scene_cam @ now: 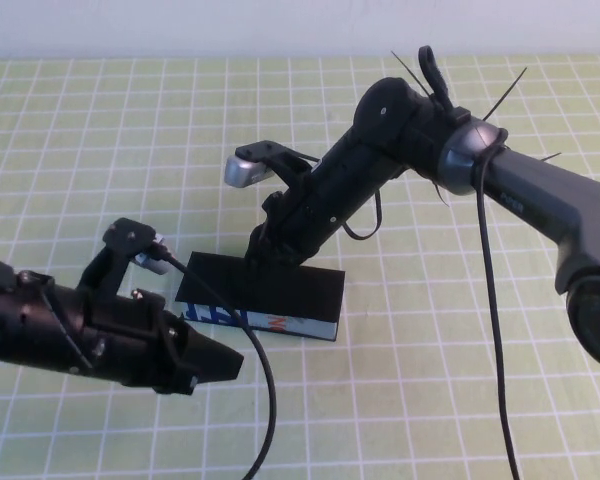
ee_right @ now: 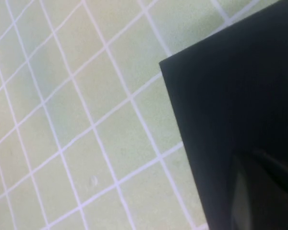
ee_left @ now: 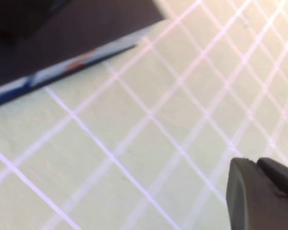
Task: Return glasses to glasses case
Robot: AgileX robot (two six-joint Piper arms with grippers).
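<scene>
Glasses case: I see it flat on the green grid mat, near the table's middle, lid shut, printed white-blue-orange side facing the robot. Glasses themselves: nowhere visible to me, so I can't say whether they are inside.

Right gripper: down at the case's far edge, on or just above the lid; contact I can't confirm. In the right wrist view the black lid fills one side, and the tool shows only as a dark blur, so whether it is parted or closed I cannot tell.

Left gripper: low over the mat, just beside the case's near left corner, apart from it. Its tip comes to a single closed point, nothing held. The left wrist view has the case's printed side across from that tip.
</scene>
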